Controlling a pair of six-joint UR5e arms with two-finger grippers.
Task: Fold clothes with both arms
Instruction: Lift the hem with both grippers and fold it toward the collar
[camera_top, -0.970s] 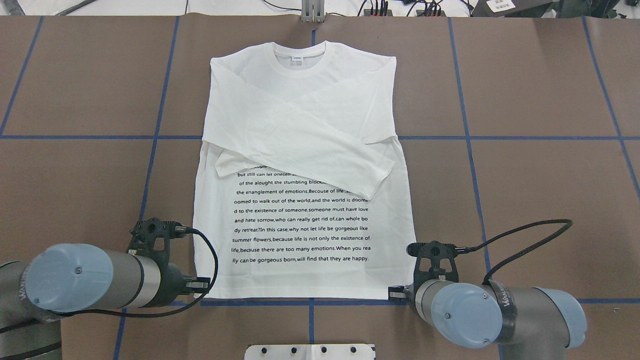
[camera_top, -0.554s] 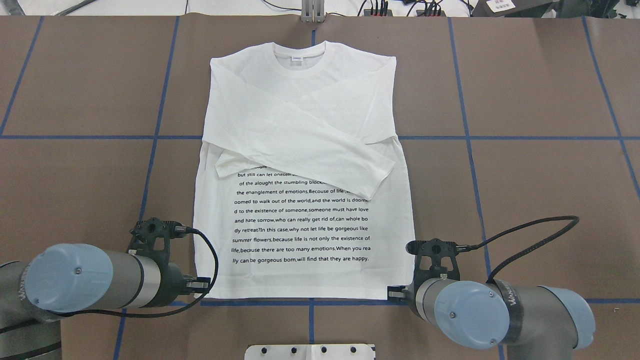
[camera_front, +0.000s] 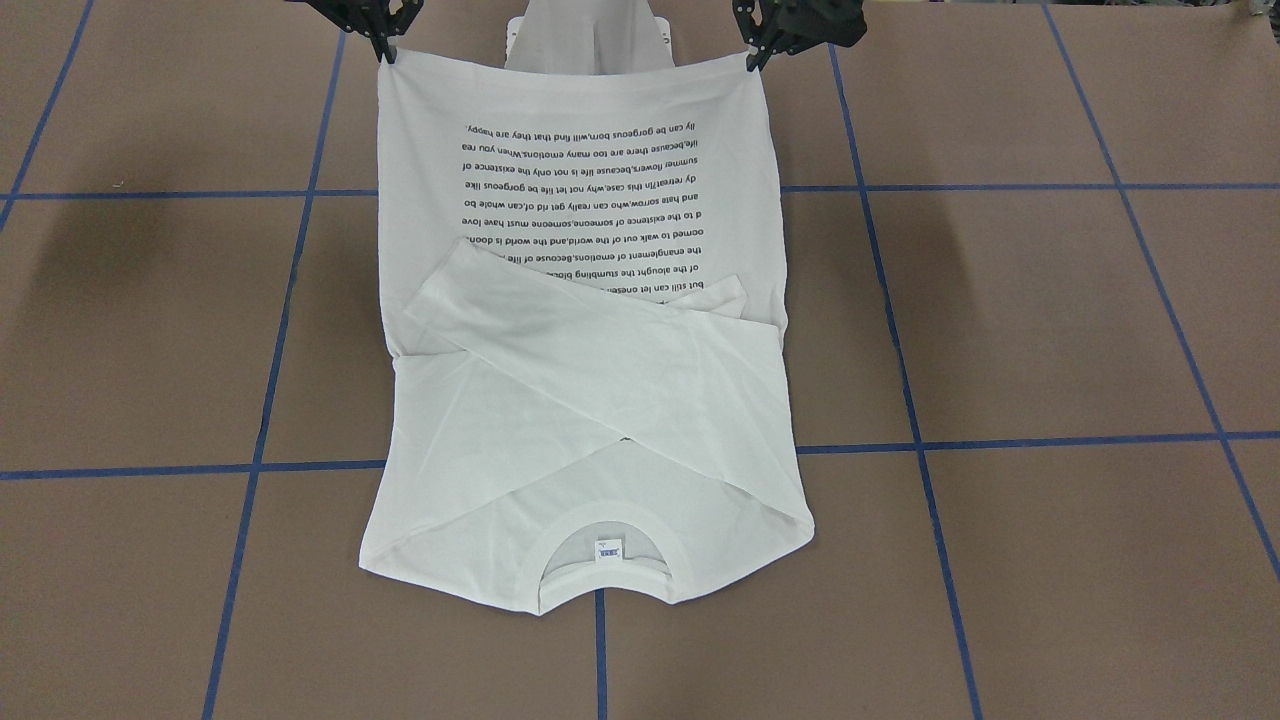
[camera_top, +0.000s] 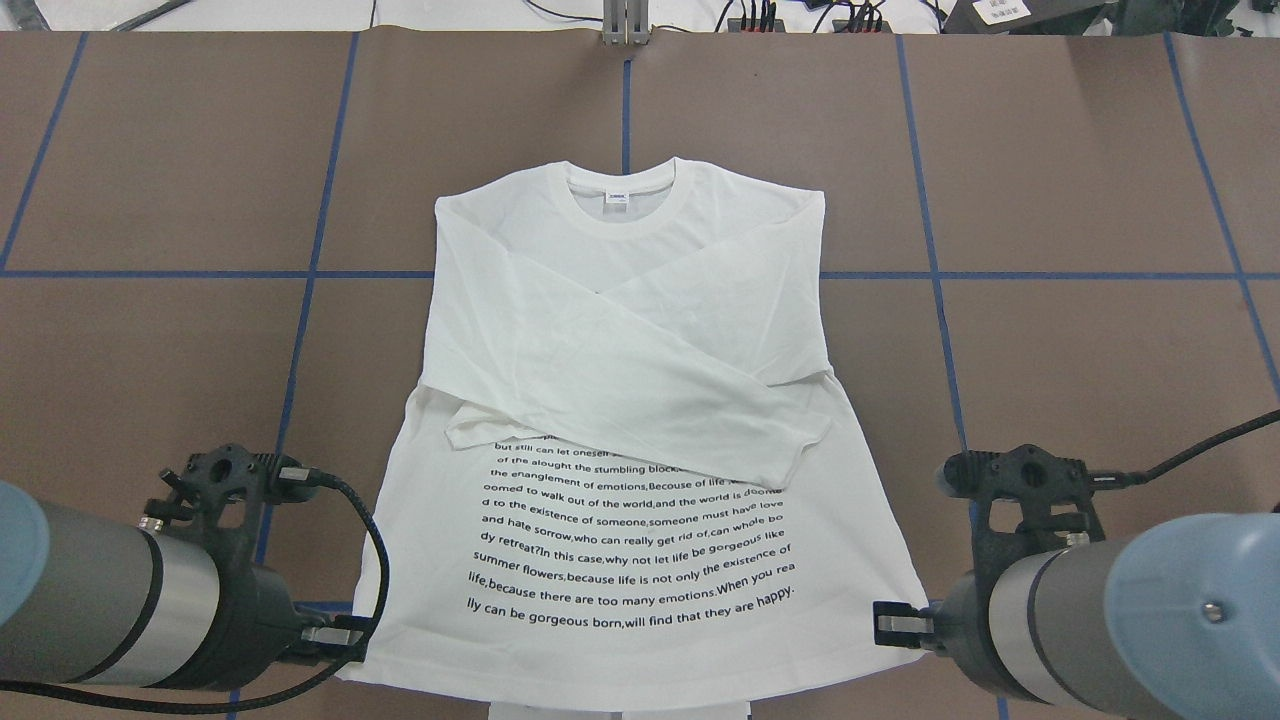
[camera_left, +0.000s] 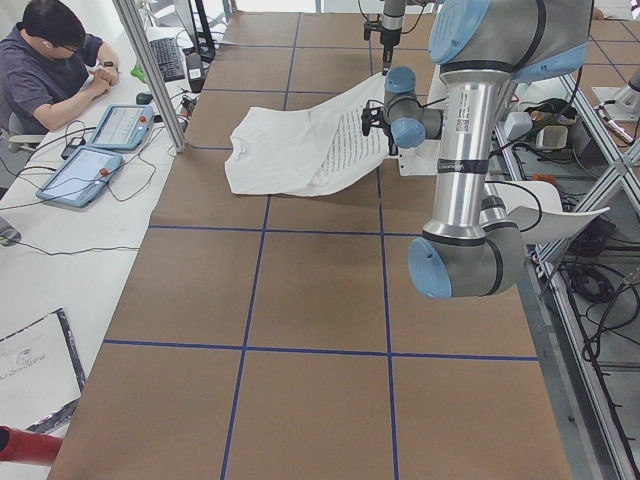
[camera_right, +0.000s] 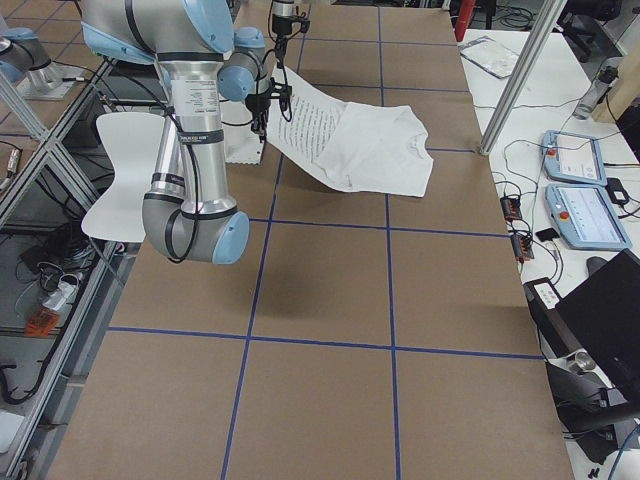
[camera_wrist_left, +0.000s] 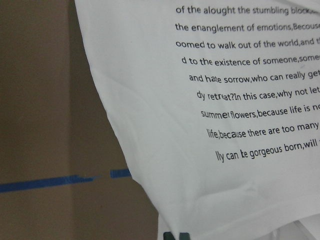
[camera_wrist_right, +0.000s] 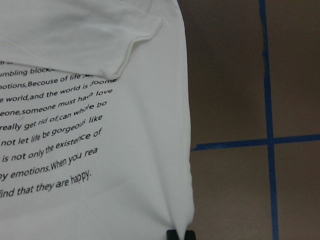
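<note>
Nearest the robot: left gripper (camera_front: 754, 55) clamped on the T-shirt (camera_top: 620, 330) at its left hem corner, right gripper (camera_front: 384, 50) clamped on the right hem corner. Both wrist views show the white cloth pinched right at the fingertips. The hem (camera_top: 640, 688) is stretched fairly taut between them and held up off the table (camera_top: 1100, 350). In the side views the shirt slopes down from that raised near edge to the far end, which rests on the table.

Past the hem is the printed text (camera_top: 640, 540), face up, its lines bowed a little by the lift. Then the two sleeves (camera_top: 650, 390), crossed over the chest, with one cuff reaching the right edge. Farthest is the collar (camera_top: 628, 200), with the neck label (camera_top: 617, 199) lying flat about on the centre tape line (camera_top: 626, 100).

Key relation: the shirt's long axis runs near to far, straight away from both grippers, with the collar roughly midway between them. Neither arm is nearer, each sitting level at its own corner.

Judgement: the next move is likely to carry the hem away from the robot towards the collar for a half fold. Both grippers need to travel together and parallel, or the fold edge skews and the crossed sleeves may slide.
</note>
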